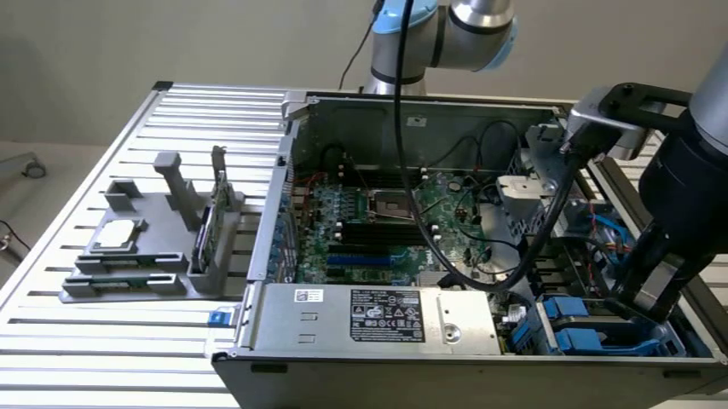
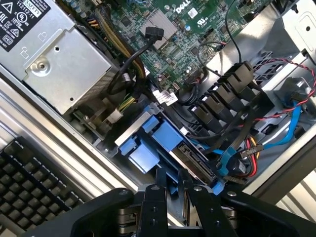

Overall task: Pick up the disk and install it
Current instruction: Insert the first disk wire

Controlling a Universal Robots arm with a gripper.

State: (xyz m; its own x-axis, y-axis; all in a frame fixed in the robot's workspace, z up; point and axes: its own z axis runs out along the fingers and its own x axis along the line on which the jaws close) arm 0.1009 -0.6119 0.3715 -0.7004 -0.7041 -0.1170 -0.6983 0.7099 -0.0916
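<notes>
Disk point(image 2: 198, 165) stands edge-on among the blue carriers of the drive bay, inside the open computer case point(image 1: 455, 379) at the tabletop's point(image 1: 136, 341) near corner on the exterior view's right. The tool point(image 2: 173, 181) reaches down into that bay, its fingers drawn narrow just over the blue carriers, holding nothing. We judge the disk stiff, fairly heavy for its bulk and sensitive to knocks. Its metal faces look slippery, so we would hold it by the plastic frame's long edges, clear of the connector end and of the cables point(image 2: 293, 122) just beside it.
</notes>
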